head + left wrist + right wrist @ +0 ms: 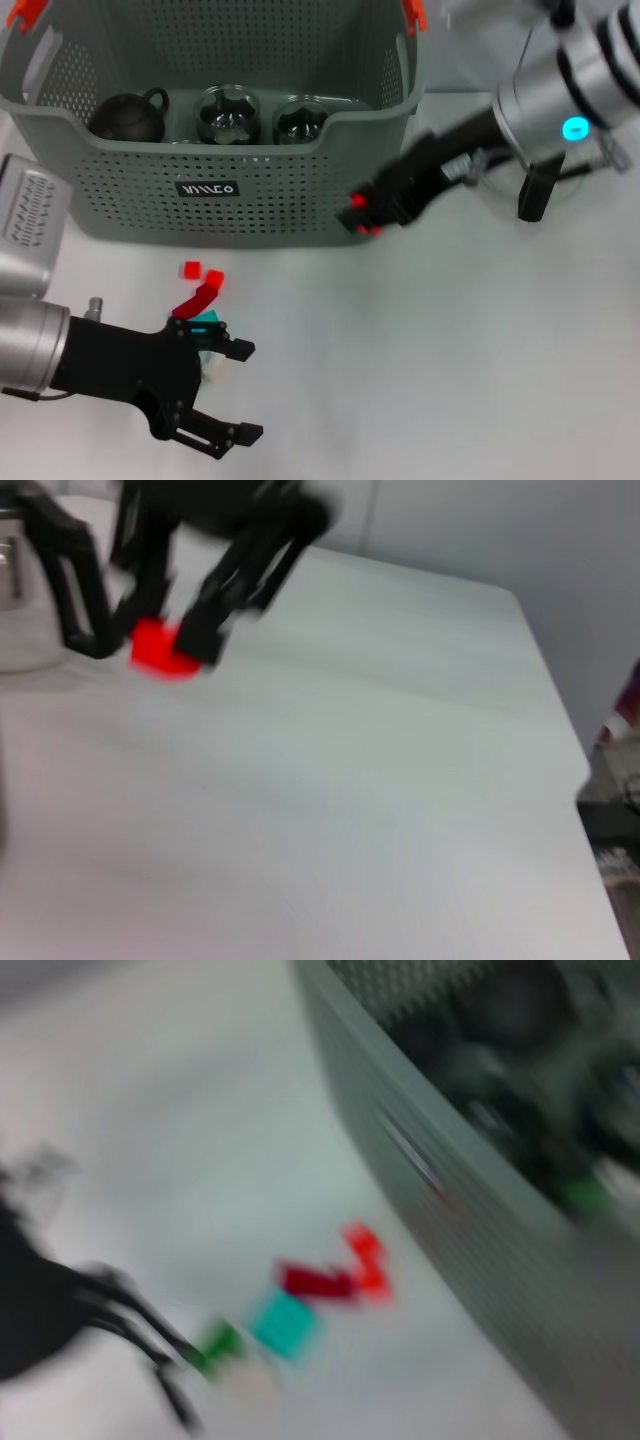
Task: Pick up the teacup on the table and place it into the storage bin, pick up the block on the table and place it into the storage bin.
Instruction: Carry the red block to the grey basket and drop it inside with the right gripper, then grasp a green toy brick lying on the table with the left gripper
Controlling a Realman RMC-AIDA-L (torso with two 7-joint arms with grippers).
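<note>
Two grippers are busy: the right gripper (365, 215), fingers pinched on a red block (160, 650), hangs just outside the storage bin's (250, 215) near-right corner, below its rim. Releasing there drops it on the table. The left gripper (240, 390), fingers apart, crowds the loose blocks (203, 275).

The storage bin (250, 190) is cut off by the head view's top edge, its far rim out of sight. The left pincer (225, 390) covers part of the teal and green blocks (205, 325). In the right wrist view the scattered blocks (300, 1305) are smeared, their shapes unreadable.
</note>
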